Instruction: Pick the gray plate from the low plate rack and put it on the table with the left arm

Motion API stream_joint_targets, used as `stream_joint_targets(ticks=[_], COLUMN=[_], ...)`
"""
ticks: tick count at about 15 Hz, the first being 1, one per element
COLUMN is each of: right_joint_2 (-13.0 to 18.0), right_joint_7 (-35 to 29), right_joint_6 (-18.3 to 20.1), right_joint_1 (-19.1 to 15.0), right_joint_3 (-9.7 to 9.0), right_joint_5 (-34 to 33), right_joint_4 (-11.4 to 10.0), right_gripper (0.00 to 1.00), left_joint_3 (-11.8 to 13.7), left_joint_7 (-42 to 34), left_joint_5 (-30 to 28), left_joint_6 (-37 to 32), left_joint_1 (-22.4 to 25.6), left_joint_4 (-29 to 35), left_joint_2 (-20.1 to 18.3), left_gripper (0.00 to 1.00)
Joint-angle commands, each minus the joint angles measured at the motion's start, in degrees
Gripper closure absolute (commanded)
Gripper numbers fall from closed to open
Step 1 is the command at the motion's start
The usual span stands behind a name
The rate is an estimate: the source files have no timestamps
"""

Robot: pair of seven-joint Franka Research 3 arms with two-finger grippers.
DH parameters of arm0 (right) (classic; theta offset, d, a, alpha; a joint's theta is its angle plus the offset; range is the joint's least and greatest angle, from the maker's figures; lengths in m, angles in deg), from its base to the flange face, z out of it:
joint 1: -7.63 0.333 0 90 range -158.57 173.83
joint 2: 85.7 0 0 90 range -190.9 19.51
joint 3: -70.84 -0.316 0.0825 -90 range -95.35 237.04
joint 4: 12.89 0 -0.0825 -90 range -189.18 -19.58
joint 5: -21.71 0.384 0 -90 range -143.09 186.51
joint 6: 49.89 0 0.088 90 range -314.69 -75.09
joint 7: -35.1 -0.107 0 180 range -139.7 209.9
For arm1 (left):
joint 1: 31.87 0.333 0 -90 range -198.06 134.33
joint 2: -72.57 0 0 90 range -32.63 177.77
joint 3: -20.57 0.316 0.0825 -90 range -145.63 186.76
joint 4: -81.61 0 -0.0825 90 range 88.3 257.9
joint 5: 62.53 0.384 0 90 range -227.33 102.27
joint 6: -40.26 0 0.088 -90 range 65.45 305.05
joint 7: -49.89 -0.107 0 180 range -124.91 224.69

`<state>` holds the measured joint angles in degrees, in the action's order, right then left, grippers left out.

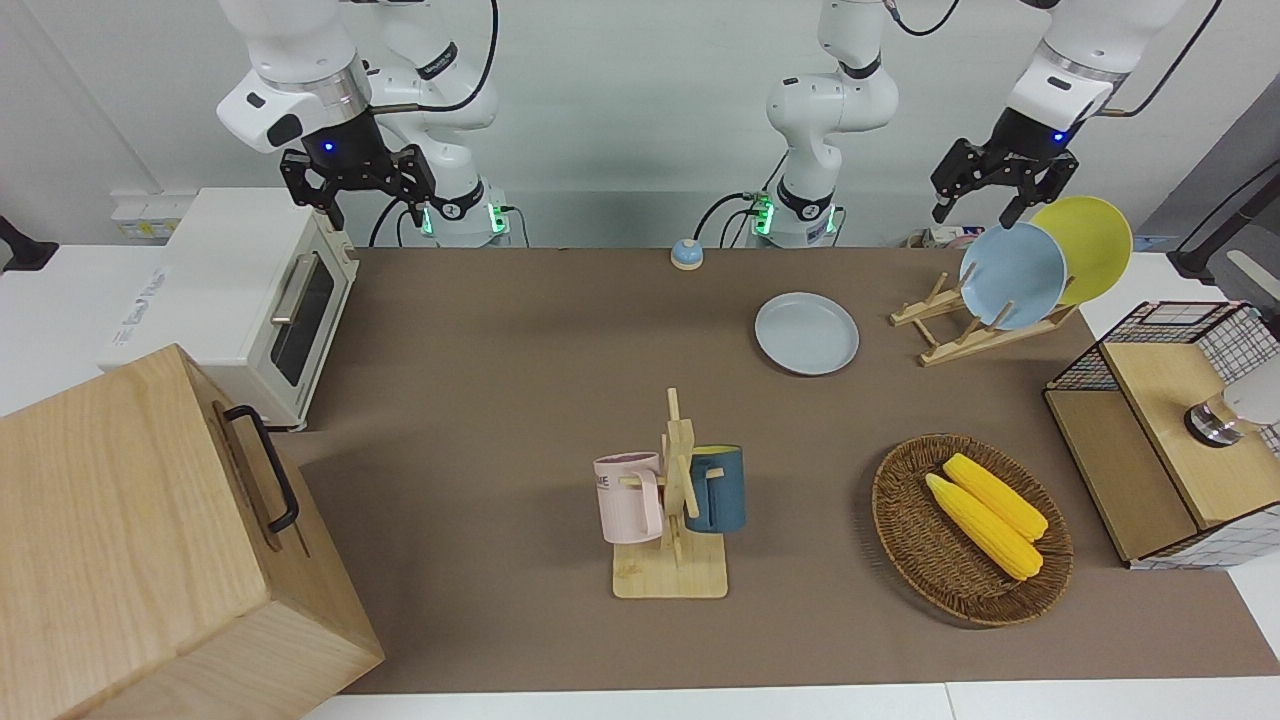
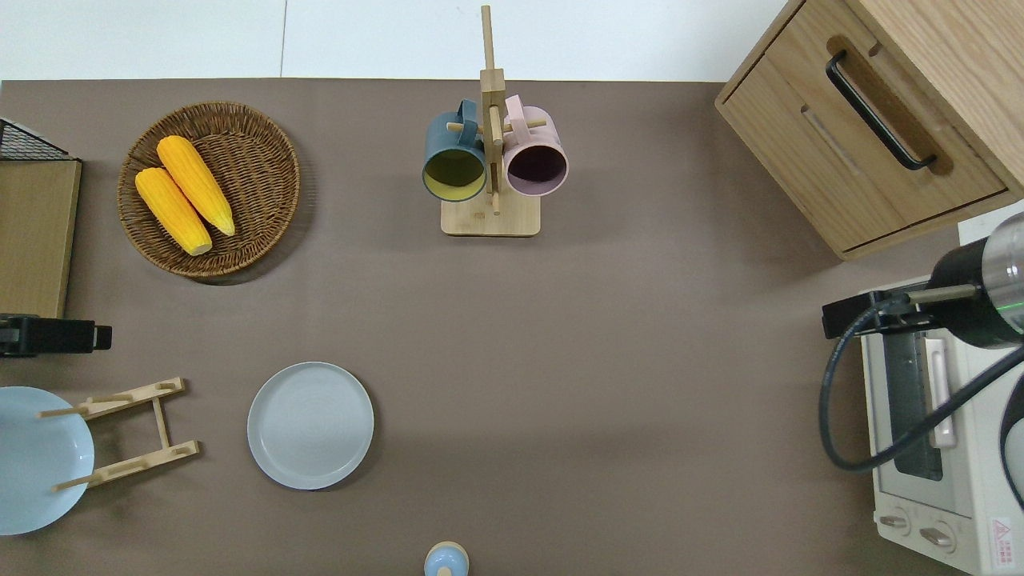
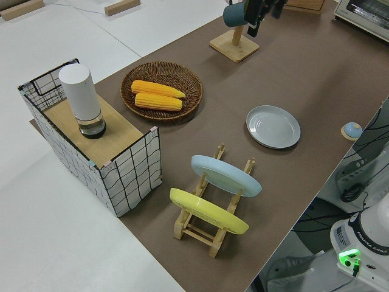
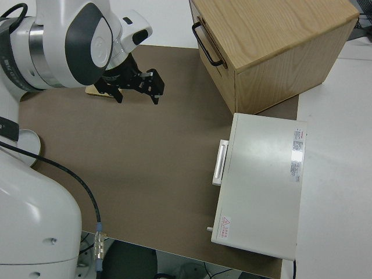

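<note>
The right arm is parked, its claw (image 1: 358,185) spread and empty. On the bench (image 1: 520,400) the gray plate (image 1: 807,333) lies flat, out of the rack (image 1: 975,338) and just beside it, toward the middle. The placing looks done. The left claw (image 1: 990,195) hangs high near the rack's blue plate (image 1: 1012,275) and yellow plate (image 1: 1090,240), fingers apart, holding nothing. The overhead view cuts it off, so what it is over is uncertain. To finish cleanly it should pull away upward, well clear of those leaning plates.
</note>
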<state>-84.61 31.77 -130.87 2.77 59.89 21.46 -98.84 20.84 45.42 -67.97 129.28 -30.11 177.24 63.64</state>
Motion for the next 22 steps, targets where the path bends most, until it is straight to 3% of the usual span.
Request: stream_joint_targets(ticks=[1,5,13,22], right_joint_2=[0.1,0.1,0.1,0.1], right_joint_7=[0.1,0.0,0.0,0.0], right_joint_6=[0.8,0.8,0.8,0.8], right_joint_1=[-0.4,-0.4,-0.4,-0.4], right_joint_3=[-0.38,-0.38,-0.29,-0.38], right_joint_5=[0.3,0.3,0.3,0.3], right_joint_4=[0.3,0.3,0.3,0.3], right_gripper=[0.011,0.011,0.011,0.011], left_joint_3=[-2.6,-3.6,-4.8,-4.8], left_joint_7=[1.0,0.6,-0.5,0.1], left_joint_5=[6.3,6.6,6.4,6.6], left_joint_6=[-2.6,-1.8,8.6,9.3], left_joint_1=[-0.5,-0.6,-0.9,-0.8], left_joint_4=[-1.6,0.7,8.6,8.5], left_joint_2=[1.4,2.3,1.9,2.0], left_gripper=[0.01,0.01,0.01,0.01])
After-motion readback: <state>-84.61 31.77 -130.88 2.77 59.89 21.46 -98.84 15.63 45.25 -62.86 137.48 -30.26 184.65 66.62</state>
